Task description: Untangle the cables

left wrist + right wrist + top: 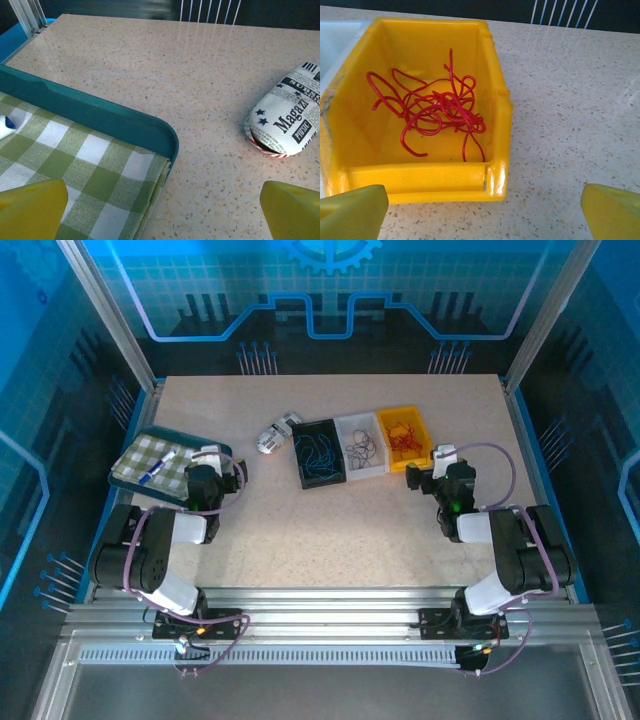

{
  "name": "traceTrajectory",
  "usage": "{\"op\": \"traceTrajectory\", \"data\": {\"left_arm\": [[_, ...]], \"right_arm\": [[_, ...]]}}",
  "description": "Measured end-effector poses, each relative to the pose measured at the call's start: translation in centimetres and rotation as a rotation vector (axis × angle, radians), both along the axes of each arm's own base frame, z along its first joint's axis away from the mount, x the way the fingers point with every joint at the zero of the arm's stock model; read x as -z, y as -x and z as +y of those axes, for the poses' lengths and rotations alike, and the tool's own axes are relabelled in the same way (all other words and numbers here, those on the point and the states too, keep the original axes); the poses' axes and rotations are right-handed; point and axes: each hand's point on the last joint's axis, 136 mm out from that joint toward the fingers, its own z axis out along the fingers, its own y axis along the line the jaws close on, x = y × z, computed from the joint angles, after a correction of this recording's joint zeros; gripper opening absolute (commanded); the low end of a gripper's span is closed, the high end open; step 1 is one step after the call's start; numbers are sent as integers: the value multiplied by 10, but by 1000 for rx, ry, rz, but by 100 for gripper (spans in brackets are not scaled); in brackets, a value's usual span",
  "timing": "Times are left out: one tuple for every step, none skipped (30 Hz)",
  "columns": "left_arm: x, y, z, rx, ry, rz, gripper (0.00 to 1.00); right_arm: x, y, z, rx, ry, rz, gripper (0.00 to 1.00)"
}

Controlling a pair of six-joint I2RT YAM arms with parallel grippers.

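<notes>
Red cables (437, 112) lie as one loose clump in the yellow bin (420, 177), with no other colour mixed in. From above, blue cables (320, 452) are in the black bin (318, 424) and grey/dark cables (361, 448) in the white bin (356, 420). The red ones are at the right end of that row. The three bins stand side by side, touching, on the far half of the worktop (330, 530).

Status, my read: colour separation looks done, one colour per bin. I spot no stray strand on the bare worktop. Within each bin the strands loop over each other. The red ones cross at several spots, and I can't tell whether those are real knots or just overlaps. Blue and grey are too small from above to judge.

Left jaws: apart, holding nothing. Their yellow fingertips (30, 210) hang over the corner of the teal tray (100, 117) with the green checked cloth (75, 165). A newsprint-pattern pouch (287, 117) lies ahead to the right, right beside the black bin.

Right jaws: apart, holding nothing. Their fingertips (612, 212) are near the yellow bin's front wall, facing it.

What's left, if anything: pulling apart strands inside each bin, and the right arm is best placed for the red. Otherwise this reads as finished or close to it.
</notes>
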Motion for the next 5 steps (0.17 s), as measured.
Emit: {"op": "traceTrajectory", "data": {"left_arm": [[-1, -1, 0, 0, 1, -7, 99], [-2, -1, 0, -1, 1, -10, 99], [-3, -1, 0, 0, 1, -14, 99], [-4, -1, 0, -1, 1, -16, 99], [-4, -1, 0, -3, 0, -17, 99]], "right_arm": [[0, 0, 1, -6, -3, 1, 100], [0, 0, 2, -11, -5, 2, 100], [1, 0, 3, -18, -8, 4, 100], [1, 1, 4, -24, -10, 6, 100], [1, 1, 5, -28, -8, 6, 100]]}}
